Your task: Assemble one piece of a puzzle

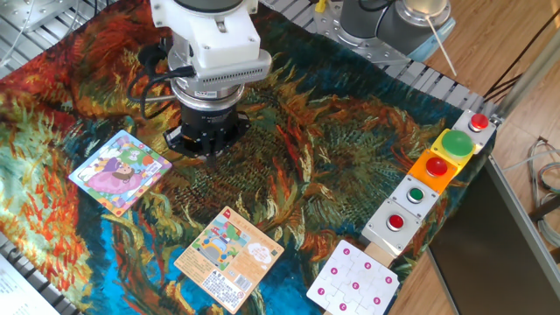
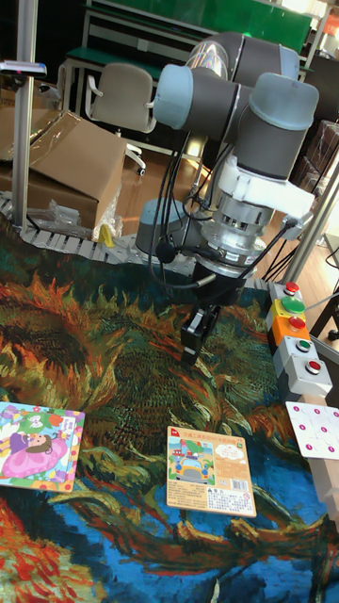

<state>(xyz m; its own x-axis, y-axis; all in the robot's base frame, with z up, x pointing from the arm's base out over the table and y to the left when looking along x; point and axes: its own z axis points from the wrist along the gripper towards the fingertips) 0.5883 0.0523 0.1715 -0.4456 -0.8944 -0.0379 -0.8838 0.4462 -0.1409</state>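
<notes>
The puzzle [image 1: 120, 171] is a small square cartoon picture of a figure in a pink dress. It lies flat on the patterned cloth at the left and also shows in the tall fixed view [image 2: 38, 446]. My gripper [image 1: 206, 147] hangs over the cloth to the right of the puzzle and further back, apart from it. In the tall fixed view the gripper [image 2: 192, 345] points down with its dark fingers [image 2: 199, 325] close together, well above the cloth. I see no loose piece between them or on the cloth.
A tan-orange card with printed text [image 1: 229, 258] lies near the front. A white card with pink dots [image 1: 353, 280] sits at the front right. A box of red, green and orange buttons [image 1: 435, 179] lines the right edge. Cardboard boxes [image 2: 66, 165] stand behind the table.
</notes>
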